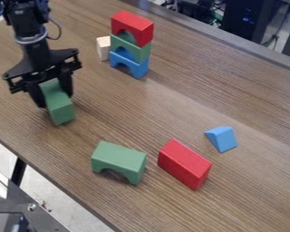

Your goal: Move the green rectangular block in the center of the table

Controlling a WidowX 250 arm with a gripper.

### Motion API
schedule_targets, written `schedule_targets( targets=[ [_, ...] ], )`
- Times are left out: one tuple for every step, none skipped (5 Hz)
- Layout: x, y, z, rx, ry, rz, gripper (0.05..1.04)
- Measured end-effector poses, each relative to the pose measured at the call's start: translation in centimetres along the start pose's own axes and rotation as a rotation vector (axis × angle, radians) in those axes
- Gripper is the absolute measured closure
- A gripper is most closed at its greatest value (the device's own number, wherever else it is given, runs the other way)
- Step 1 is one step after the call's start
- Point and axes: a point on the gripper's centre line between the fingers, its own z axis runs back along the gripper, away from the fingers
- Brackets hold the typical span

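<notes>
Brown tabletop (177, 106): jaws part-open, gripping grn rect. blk (60, 108), upper L of view.

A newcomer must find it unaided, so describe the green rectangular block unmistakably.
On the wooden table, look to the upper left of the picture for the black gripper. The green rectangular block is the one between its fingers. Unlike the stacked green arch and the loose green arch, it shows no curved cut-out.

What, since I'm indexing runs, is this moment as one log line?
gripper: holding green rectangular block | position: view's left, off center of table | nearby: green arch | status: center placement pending
</notes>
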Motion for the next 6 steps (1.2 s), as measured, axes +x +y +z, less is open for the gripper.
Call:
schedule_targets(
  targets=[
    [-2.0, -2.3, 1.0, -0.058, 0.031, -0.02, 0.499],
    [-3.8, -4.0, 0.6, -0.075, 0.046, -0.017, 0.499],
    [-4.3, -5.1, 0.3, -0.094, 0.03, -0.007, 0.5],
    [-4.5, -5.7, -1.0, -0.093, 0.03, 0.114, 0.499],
    [-4.0, -6.0, -1.3, -0.126, -0.003, 0.247, 0.499],
    [-3.8, -6.1, -1.4, -0.15, -0.016, 0.359, 0.499]
  ],
)
